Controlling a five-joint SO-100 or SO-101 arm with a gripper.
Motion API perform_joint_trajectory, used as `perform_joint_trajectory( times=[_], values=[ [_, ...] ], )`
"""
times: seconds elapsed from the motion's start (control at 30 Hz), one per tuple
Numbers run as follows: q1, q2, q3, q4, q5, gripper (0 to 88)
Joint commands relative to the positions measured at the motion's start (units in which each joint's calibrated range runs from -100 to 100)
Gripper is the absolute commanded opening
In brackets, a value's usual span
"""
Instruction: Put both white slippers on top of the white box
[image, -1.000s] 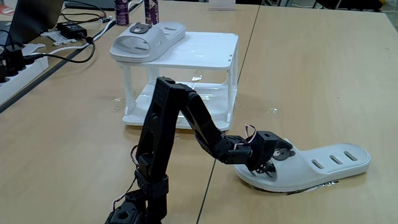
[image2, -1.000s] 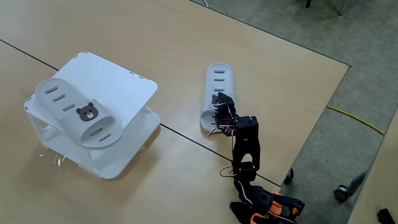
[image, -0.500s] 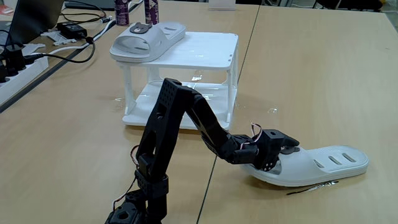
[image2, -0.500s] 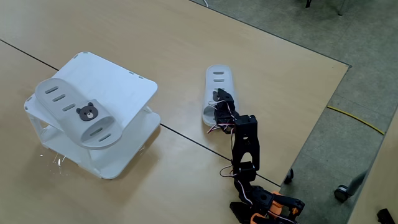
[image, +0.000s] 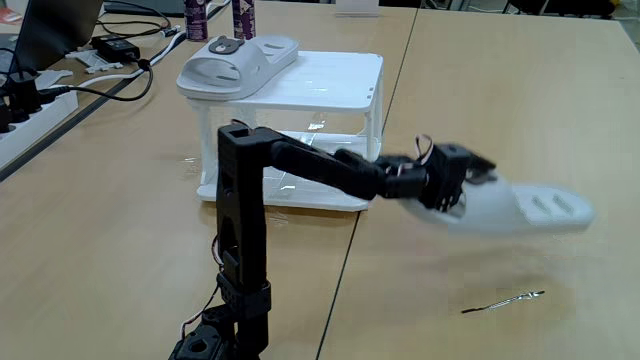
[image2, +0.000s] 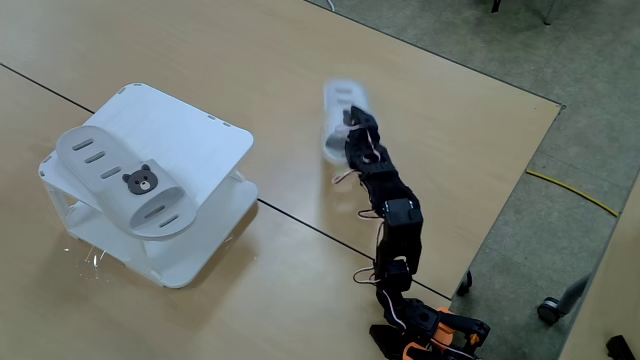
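gripper (image: 462, 192) clenched on second slipper (image: 520, 210), held blurred above worktop (image: 520, 90), right of white box (image: 330, 80) | first slipper (image: 235, 62) lay on box's top

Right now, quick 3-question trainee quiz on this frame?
1. True or false: the off-white rubber slipper in the pincer rests on the wooden table.
2. Where is the other off-white bear-badge slipper? A on the white plastic box; B on the table; C on the box's base shelf.
3. Fill in: the thin metal strip lies on the ____.

Key: 1 false, it is lifted; 2 A; 3 table.
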Motion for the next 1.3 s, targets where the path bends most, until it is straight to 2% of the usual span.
perform_joint_trajectory(
  times=[0.0,0.13,0.27,0.67,0.93,1.27],
  values=[
    [-0.18,-12.05,-14.25,6.21,0.42,0.8],
    [-1.99,-15.84,-20.84,13.55,0.42,0.8],
    [-6.43,-20.80,-22.28,15.36,0.42,0.8],
    [-29.62,-24.08,-26.52,15.53,0.42,0.8],
    [-37.92,-10.45,-39.06,15.44,0.42,0.8],
    [-38.33,9.82,-58.10,15.44,0.42,0.8]
  ],
)
